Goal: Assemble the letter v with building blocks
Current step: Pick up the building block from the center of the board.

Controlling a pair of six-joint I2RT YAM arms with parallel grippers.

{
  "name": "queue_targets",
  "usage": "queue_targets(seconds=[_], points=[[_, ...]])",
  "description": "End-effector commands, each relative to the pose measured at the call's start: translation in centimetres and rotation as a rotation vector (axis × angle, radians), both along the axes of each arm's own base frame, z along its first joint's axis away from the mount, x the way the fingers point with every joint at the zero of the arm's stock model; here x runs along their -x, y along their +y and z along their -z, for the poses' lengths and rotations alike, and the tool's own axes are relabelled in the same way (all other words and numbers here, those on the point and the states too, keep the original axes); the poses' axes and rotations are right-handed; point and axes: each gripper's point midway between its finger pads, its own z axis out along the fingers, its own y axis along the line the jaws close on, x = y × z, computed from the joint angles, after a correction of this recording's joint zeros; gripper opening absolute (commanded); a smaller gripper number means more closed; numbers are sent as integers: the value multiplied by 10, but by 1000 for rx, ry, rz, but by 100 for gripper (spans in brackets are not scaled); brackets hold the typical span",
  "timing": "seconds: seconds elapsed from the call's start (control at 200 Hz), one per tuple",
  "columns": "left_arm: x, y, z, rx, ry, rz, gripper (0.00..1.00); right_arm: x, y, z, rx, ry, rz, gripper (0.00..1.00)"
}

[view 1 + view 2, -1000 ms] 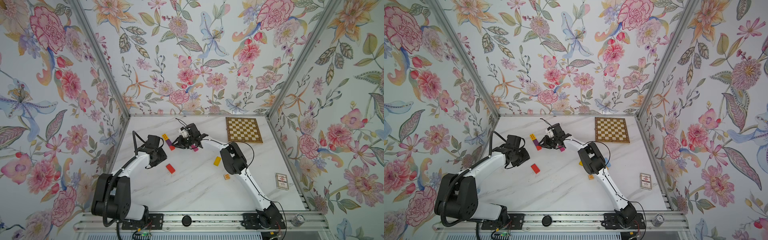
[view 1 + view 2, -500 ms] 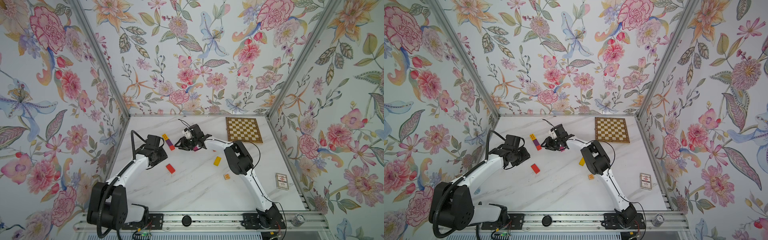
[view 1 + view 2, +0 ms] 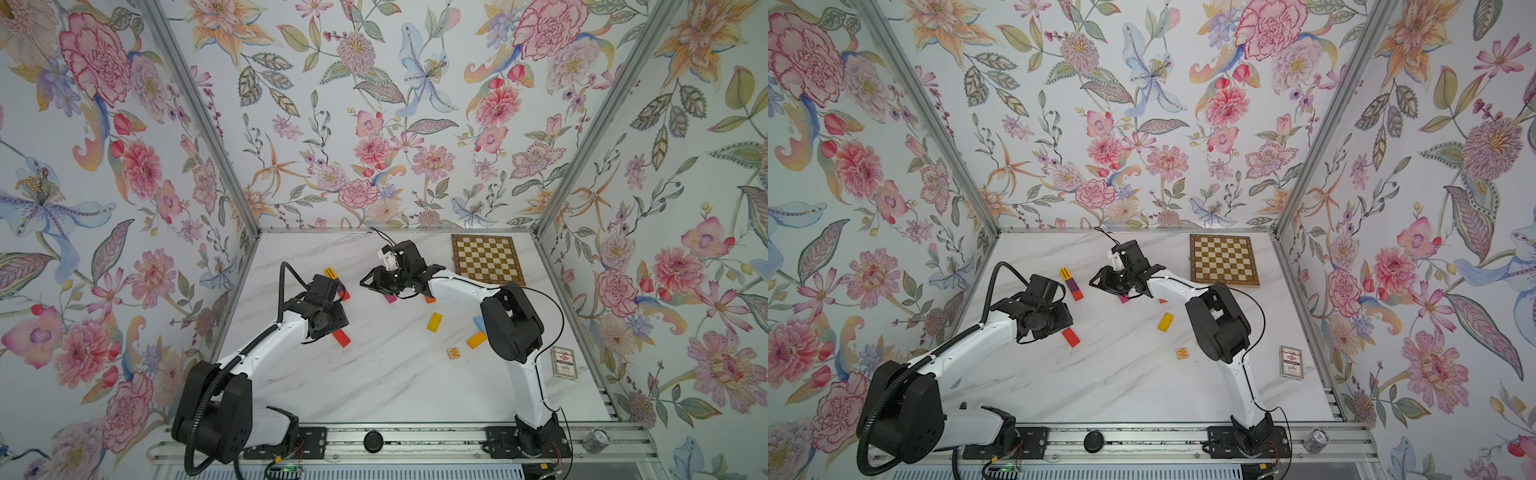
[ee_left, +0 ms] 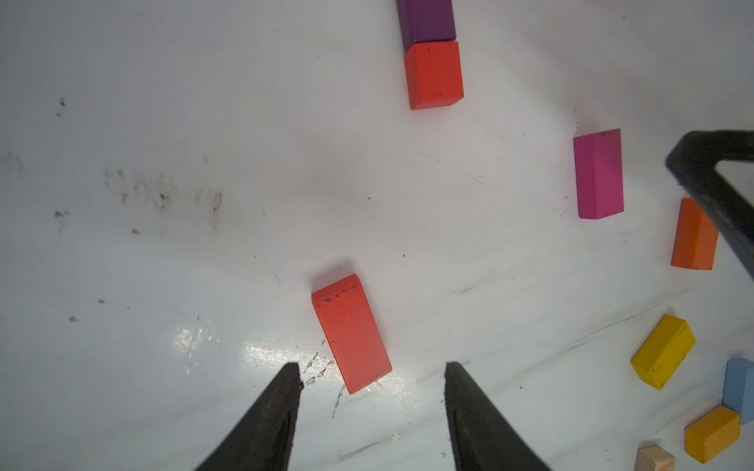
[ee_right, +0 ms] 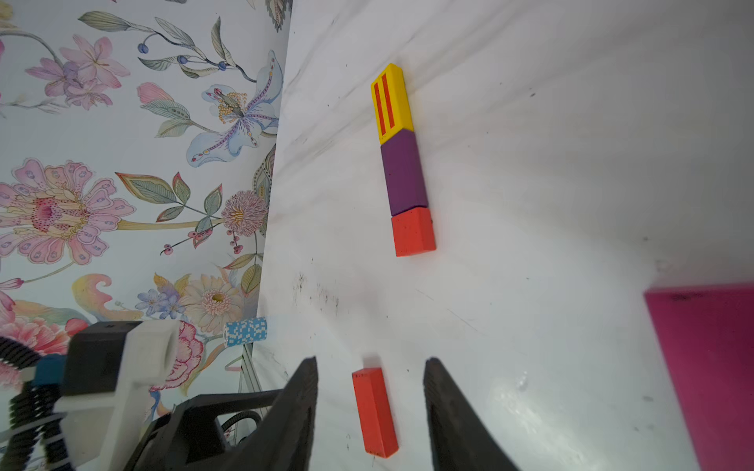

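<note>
Where both top views hide the L gripper (image 4: 372,369) under its own wrist, the L wrist cam shows it plainly: jaws set wide, nothing held, w/ the near end of a loose red block (image 4: 351,332) lying btwn the tips, untouched. Of the row (image 5: 404,163), only the purple block (image 4: 426,20) and red end block (image 4: 434,73) are caught there. The striped yellow block (image 5: 391,100) at the far end is given by the R wrist cam, where all three are seen end to end, touching, as one straight stroke. The R gripper (image 5: 370,362) is seen there parted and empty too, w/ a magenta block (image 5: 710,367) close by, on the side away from the row. A chessboard (image 3: 486,259), a card box (image 3: 564,363) and the W on a cube (image 3: 454,353) are made out in the top views only, all well apart from the row.

The L arm (image 3: 266,340) is stretched fwd from its base, wrist tipped down over the loose red block, near the row's red end. The R arm (image 3: 457,289) is bent at a raised elbow, forearm run toward the row, gripper held up and near it.
</note>
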Motion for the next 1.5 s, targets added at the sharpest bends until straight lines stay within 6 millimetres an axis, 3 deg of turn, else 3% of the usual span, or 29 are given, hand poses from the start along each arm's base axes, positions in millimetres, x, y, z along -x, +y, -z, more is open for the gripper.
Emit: queue_targets(seconds=[0.0,0.235,0.646,0.681,0.831,1.241,1.351,1.496], points=[[12,0,16,-43,64,4,62,-1,-13,-6,25,-53,26,45],[18,-10,35,-65,129,42,65,8,-27,3,41,-40,48,44],[23,-9,51,-124,190,45,65,10,-26,4,26,-38,45,43],[24,-10,63,-136,226,46,65,10,-26,5,24,-36,43,43],[20,-13,70,-124,231,33,63,10,-26,5,24,-34,43,42],[27,3,78,-227,266,49,47,8,-25,10,21,-23,42,42],[23,0,77,-221,257,66,37,8,-25,11,22,-16,41,42],[16,-5,69,-210,235,99,17,7,-26,11,22,-16,42,41]])
